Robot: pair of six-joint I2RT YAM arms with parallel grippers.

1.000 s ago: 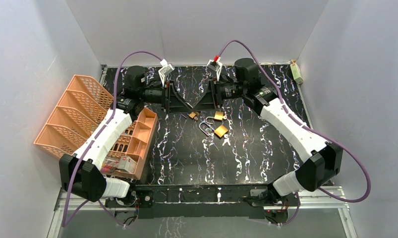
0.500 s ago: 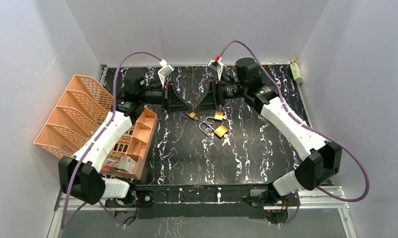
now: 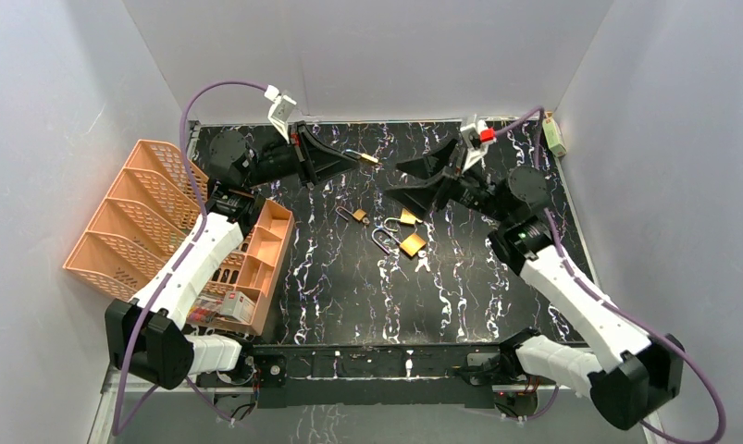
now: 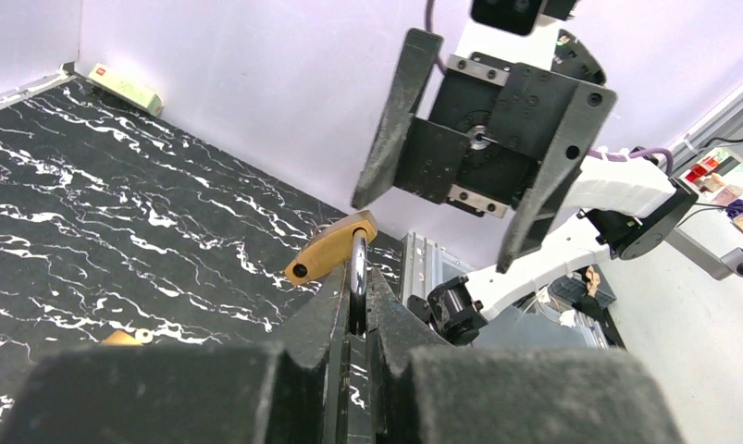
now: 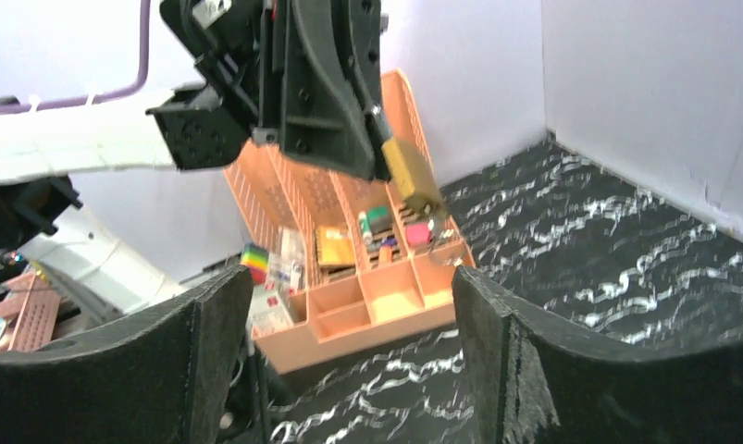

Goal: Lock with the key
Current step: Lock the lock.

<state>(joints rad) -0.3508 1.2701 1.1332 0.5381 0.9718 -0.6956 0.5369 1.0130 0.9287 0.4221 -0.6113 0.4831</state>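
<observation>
The black, white-veined surface (image 3: 330, 296) carries an orange organiser (image 3: 256, 264) along its left edge. Near the centre of the top view lie three brass locks: a small padlock (image 3: 359, 215), a second padlock (image 3: 408, 216) to its right, and a larger padlock (image 3: 413, 244) just below. A pale box (image 3: 556, 135) sits in the upper right corner.

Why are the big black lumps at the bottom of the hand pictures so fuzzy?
Right wrist view: the right fingers sit too near the lens, so they blur. Left wrist view: the left fingers blur likewise, while the padlock looks sharp.
</observation>
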